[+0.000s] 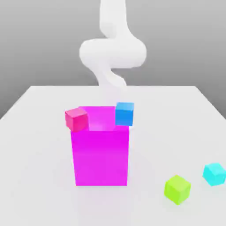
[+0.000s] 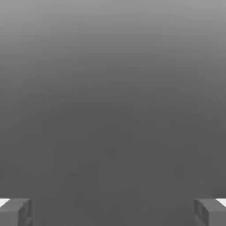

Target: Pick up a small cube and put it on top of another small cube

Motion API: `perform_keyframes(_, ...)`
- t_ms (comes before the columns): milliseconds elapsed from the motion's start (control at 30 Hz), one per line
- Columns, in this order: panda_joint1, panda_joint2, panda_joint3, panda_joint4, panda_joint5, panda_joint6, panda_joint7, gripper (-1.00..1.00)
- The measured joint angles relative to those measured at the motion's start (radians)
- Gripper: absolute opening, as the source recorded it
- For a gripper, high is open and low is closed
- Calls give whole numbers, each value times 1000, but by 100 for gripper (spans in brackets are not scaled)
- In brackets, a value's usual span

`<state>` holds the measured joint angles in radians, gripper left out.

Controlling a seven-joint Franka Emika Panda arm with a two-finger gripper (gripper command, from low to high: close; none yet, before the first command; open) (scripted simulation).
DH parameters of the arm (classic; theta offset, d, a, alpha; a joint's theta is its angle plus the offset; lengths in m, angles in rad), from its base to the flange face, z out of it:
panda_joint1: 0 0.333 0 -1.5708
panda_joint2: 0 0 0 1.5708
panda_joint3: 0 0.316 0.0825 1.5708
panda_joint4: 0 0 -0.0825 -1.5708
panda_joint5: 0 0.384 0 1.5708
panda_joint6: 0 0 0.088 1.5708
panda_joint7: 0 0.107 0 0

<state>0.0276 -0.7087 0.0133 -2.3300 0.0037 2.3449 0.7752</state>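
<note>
Several small cubes are in the exterior view. A red cube (image 1: 76, 118) and a blue cube (image 1: 124, 114) sit at the upper left and upper right corners of a tall magenta block (image 1: 101, 156); I cannot tell whether they rest on it or stand behind it. A green cube (image 1: 177, 189) and a cyan cube (image 1: 214, 173) lie on the white table at the exterior view's front right. The white arm (image 1: 112, 53) comes down behind the magenta block. In the hand view my gripper (image 2: 113, 212) is open, its grey fingertips (image 2: 16, 212) far apart with nothing between them, against plain grey.
The white table (image 1: 39, 145) runs wide on both sides of the magenta block, which stands in the middle between the arm and the front edge. The green and cyan cubes lie close to each other.
</note>
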Motion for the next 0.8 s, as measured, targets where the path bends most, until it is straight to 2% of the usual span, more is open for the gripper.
perform_keyframes(467, 140, 513, 104, -169, -1, 253, -123, 0)
perform_keyframes(800, 245, 878, 148, -274, -85, 438, -144, 0)
